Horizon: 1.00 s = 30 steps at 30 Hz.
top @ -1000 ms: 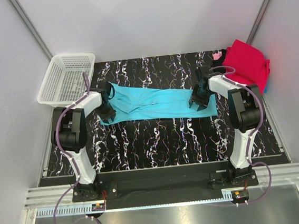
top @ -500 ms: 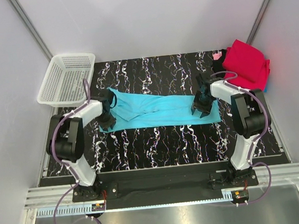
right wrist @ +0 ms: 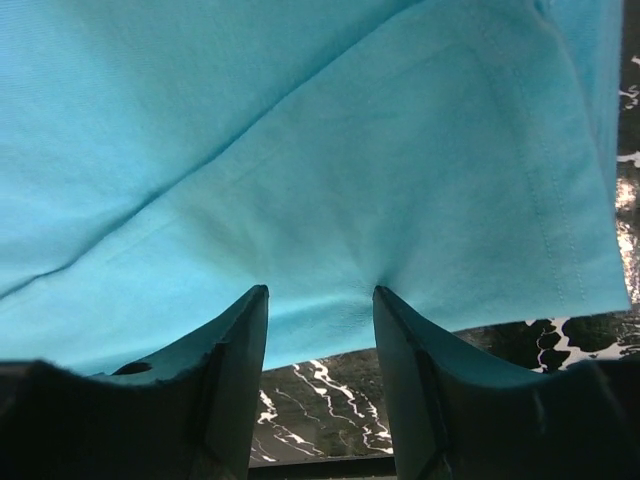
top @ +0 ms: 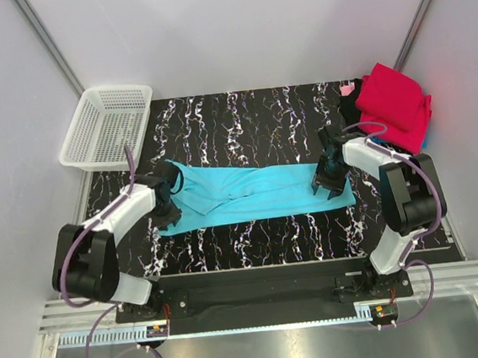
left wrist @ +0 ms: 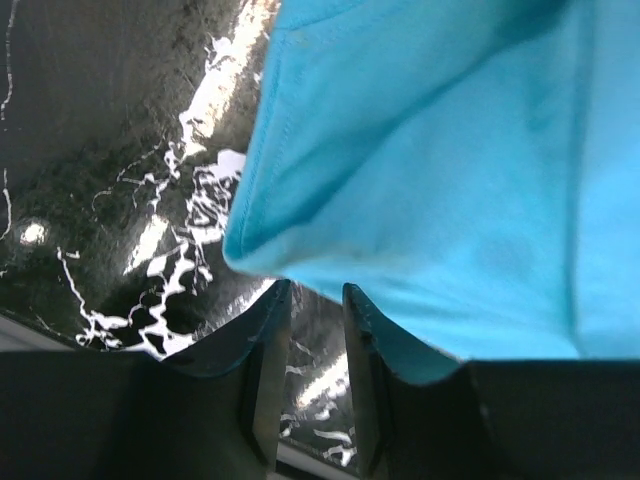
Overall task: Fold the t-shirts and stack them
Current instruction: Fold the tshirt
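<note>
A turquoise-blue t-shirt [top: 249, 191] [left wrist: 450, 150] [right wrist: 300, 150] lies stretched in a long band across the black marbled table [top: 242, 119]. My left gripper [top: 167, 209] [left wrist: 318, 290] is moving just above its left end, jaws a little apart, tips at the cloth's corner. On the right end my right gripper [top: 328, 180] [right wrist: 320, 290] stands with its jaws wider apart. Its tips press into the cloth near the hem, which puckers at one fingertip [right wrist: 380, 292]. Table shows between both pairs of fingers. A crimson red t-shirt [top: 392, 101] lies heaped at the back right.
A white mesh basket [top: 107, 124] stands at the back left corner. Small bits of pink [top: 347, 90] and blue [top: 430, 138] cloth peek out from under the red heap. White walls close in on both sides.
Both grippers have slid toward the near edge, and the turquoise-blue t-shirt has come along with them, lying flatter and longer. Neither jaw opening has changed.
</note>
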Available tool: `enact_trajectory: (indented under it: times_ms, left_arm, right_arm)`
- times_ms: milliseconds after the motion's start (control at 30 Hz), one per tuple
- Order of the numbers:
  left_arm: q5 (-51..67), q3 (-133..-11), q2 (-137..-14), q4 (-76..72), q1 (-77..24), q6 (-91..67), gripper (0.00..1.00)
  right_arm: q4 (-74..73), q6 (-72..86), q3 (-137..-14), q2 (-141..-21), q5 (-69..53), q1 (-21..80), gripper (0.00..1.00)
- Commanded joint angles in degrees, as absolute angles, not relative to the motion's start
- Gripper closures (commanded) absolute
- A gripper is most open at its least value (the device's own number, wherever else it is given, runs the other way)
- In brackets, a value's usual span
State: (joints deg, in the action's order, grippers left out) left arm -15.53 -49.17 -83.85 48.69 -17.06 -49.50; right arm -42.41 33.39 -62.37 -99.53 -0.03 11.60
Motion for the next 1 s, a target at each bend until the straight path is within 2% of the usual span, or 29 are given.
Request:
enact_trajectory:
  times_ms: [0, 100, 233, 367, 533, 967]
  left_arm:
    - [-15.12, -54.22, -76.57, 49.66, -18.63, -48.34, 0.67]
    - [-13.10, -56.25, -74.89, 50.10, -20.12, -47.99, 0.65]
    - [-9.32, -57.04, -78.91, 49.31, -21.79, -48.43, 0.65]
    - [-6.16, -57.22, -83.67, 45.28, -24.25, -48.52, 0.73]
    - [-1.42, -56.78, -87.18, 38.86, -25.49, -48.95, 0.75]
    - [-3.87, -59.32, -95.18, 37.53, -27.25, -49.92, 0.71]
  right_arm:
    - [-43.15, 33.31, -62.49, -94.84, 1.23, 11.87, 0.46]
    - [-43.50, 33.49, -63.01, -93.78, 0.97, 11.87, 0.46]
    - [-43.94, 33.92, -63.46, -92.99, 0.70, 11.87, 0.46]
    - [-44.21, 34.45, -63.37, -91.41, 0.26, 11.95, 0.46]
    - [-45.00, 34.98, -62.84, -87.37, 0.18, 12.04, 0.46]
    - [-46.58, 34.89, -62.76, -84.11, -1.14, 12.22, 0.46]
